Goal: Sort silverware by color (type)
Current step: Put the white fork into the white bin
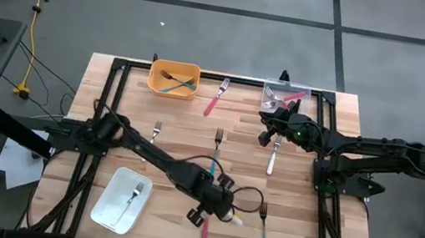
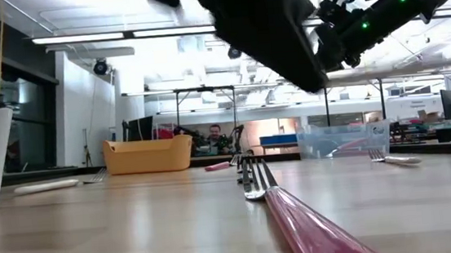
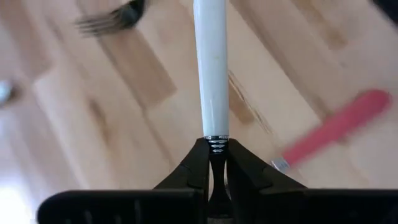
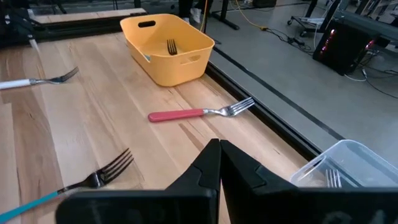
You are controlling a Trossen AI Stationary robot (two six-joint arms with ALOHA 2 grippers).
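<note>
I see my left tool [image 1: 220,211] low over the near middle of the counter [image 1: 297,233]. In the left wrist view its fingers [image 3: 200,168] are closed on the metal neck of a white-handled fork [image 3: 211,62], which points straight away from the tool. Beside it on the wood lies a red fork [image 1: 205,233], and a teal fork [image 1: 263,232] lies a little more to the right, near the front edge.

My right tool [image 1: 266,135] is at the far right part of the counter, just beside the clear bin [image 1: 272,90]. Its fingers [image 4: 214,165] are pressed together and I see nothing between them. A white fork [image 1: 272,158] lies on the wood close under this arm.

The yellow bin [image 1: 174,79] stands at the far edge, left of the middle, and it holds forks, at least one with a teal handle. Between the two bins lies a pink fork [image 1: 217,97], apart from both. The clear bin holds some forks also; I cannot tell their number.

At the near left is a white tray [image 1: 109,205] with one white fork [image 1: 133,196] inside it. Two more forks lie in the middle of the counter: a white one [image 1: 155,133] at the left arm and a teal one [image 1: 218,141] whose handle goes under that arm.
</note>
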